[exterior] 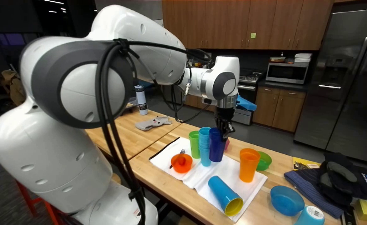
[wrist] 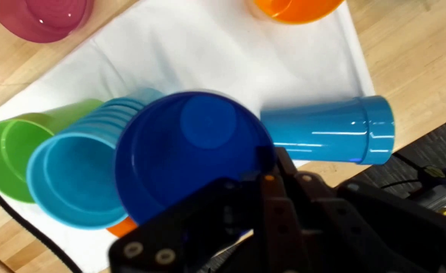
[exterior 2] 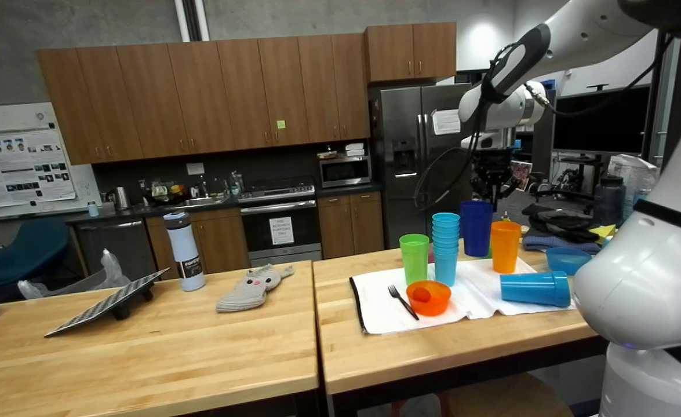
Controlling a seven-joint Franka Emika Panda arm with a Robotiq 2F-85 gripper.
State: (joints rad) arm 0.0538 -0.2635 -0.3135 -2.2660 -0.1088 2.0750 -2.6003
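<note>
In an exterior view, "FOR RESEARCH PURPOSES ONLY" can be read on a white sheet (exterior 2: pixel 281 230) fixed to the oven (exterior 2: pixel 305 229); the print on the bottle (exterior 2: pixel 182 243) and poster (exterior 2: pixel 21 171) cannot be deciphered.

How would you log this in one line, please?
Gripper: shut on dark blue cup | orange cup: upright on white cloth | yellow-lined cup: on its side

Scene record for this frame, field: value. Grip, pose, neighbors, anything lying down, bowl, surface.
grip: gripper shut on the rim of the dark blue cup
pose: roughly upright
neighbors: light blue cup stack, green cup, orange cup
on its side: yellow-mouthed blue cup
bowl: orange bowl, round orange item inside, fork beside
surface: white cloth on wooden table
</note>
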